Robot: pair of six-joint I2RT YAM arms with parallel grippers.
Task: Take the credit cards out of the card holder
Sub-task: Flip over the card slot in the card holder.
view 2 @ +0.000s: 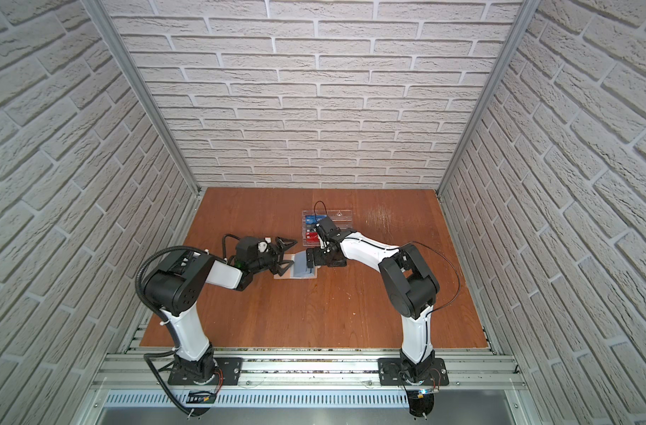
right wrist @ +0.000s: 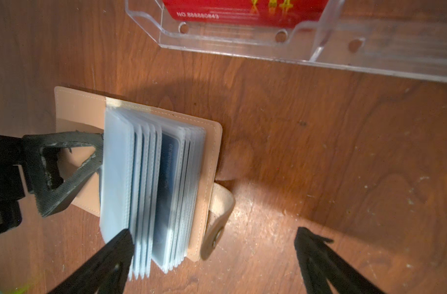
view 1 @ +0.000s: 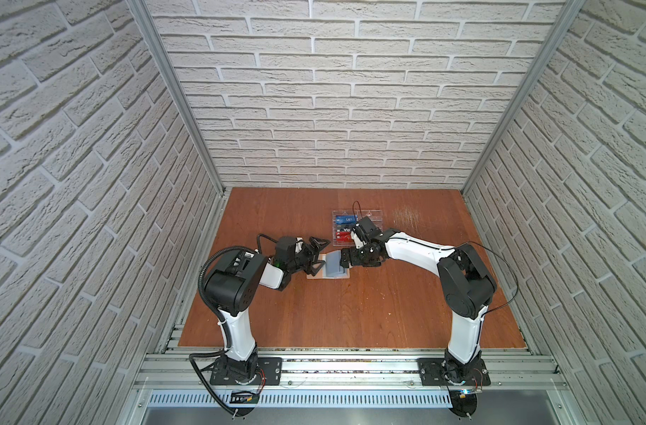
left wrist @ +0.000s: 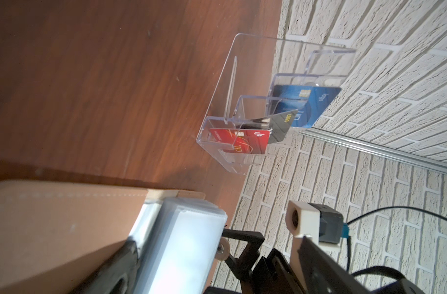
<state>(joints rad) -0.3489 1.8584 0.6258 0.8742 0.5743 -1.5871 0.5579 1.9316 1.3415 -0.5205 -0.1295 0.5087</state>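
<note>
The beige card holder (view 1: 316, 275) (view 2: 282, 276) (right wrist: 213, 142) lies open on the wood, its frosted sleeves (right wrist: 120, 178) (left wrist: 184, 249) fanned upward. One dark blue credit card (right wrist: 167, 183) shows inside a sleeve. My left gripper (view 1: 319, 255) (view 2: 285, 255) (left wrist: 216, 241) is open, and one of its fingers (right wrist: 64, 173) rests on the left cover. My right gripper (view 1: 341, 259) (view 2: 308, 259) (right wrist: 213, 235) is open too. One of its fingertips (right wrist: 120, 244) touches the sleeves' edge, while the other hangs over bare wood.
A clear acrylic tiered rack (view 1: 373, 217) (left wrist: 217, 101) (right wrist: 370, 58) stands just behind the holder. It holds a blue card (left wrist: 311, 107), a black card (left wrist: 281, 124) and a red card (left wrist: 240, 142). Brick walls enclose the table on three sides.
</note>
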